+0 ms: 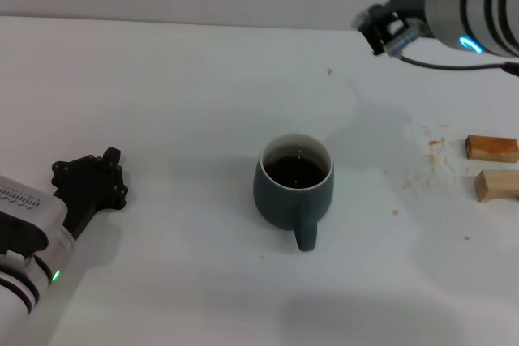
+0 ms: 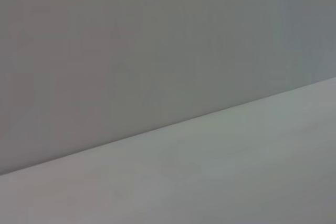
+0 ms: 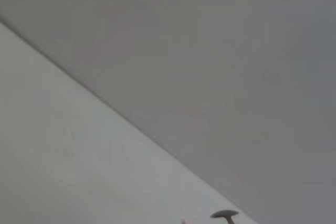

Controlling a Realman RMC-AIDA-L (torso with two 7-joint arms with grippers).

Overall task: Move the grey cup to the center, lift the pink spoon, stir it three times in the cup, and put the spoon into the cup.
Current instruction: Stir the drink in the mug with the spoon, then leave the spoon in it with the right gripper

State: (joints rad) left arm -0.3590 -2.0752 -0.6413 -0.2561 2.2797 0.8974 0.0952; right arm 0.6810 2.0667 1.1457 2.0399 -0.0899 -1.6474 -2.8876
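The grey cup (image 1: 296,184) stands upright in the middle of the white table, with dark liquid inside and its handle toward me. My right gripper (image 1: 383,32) hangs high above the table's far right, well away from the cup. In the right wrist view a small grey oval spoon bowl (image 3: 224,214) with a pink trace beside it shows in the air against the table, so the pink spoon is held in that gripper. The head view does not show the spoon clearly. My left gripper (image 1: 89,184) rests low at the near left, apart from the cup.
Two tan wooden blocks (image 1: 491,148) (image 1: 496,185) lie at the table's right edge. Small brownish stains (image 1: 435,145) mark the surface beside them. The left wrist view shows only bare table (image 2: 210,182) and wall.
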